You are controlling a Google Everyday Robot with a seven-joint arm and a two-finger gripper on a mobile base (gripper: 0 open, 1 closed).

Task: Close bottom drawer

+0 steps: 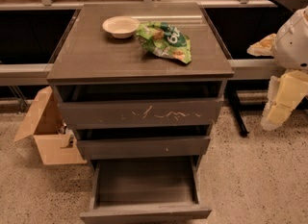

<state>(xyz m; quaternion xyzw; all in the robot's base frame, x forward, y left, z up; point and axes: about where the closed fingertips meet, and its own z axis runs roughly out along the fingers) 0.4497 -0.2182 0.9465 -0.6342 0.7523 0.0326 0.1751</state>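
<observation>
Step in hand: approach. The bottom drawer (145,189) stands pulled far out at the foot of the cabinet (217,89), its shallow box showing nothing inside. Nothing touches it, so I judge the closing not yet begun.
Gripper: the gripper (281,105) hangs at the right edge of the view, well apart from the cabinet and higher than the drawer. It is spread open.
Next move: it likely calls for bringing the gripper down and round to the plain drawer front, which lies at the bottom edge of the view. Then comes a straight push toward the cabinet, square to the front so the box does not skew on its runners.
Edges: the front has no handle, so a flat push on its face suits. The middle drawer front (143,147) and the scratched top drawer front (139,113) also stand slightly out, overhanging the back of the open box.
Open room: speckled floor (250,180) lies open between gripper and drawer on the right. A dark table leg (238,115) stands behind that path.
Left side: a cardboard box (48,134) sits just beside the cabinet, so that side is tighter.
Counter: the counter (91,55) carries a white bowl (120,26) and a green snack bag (164,40), both well above the work.
</observation>
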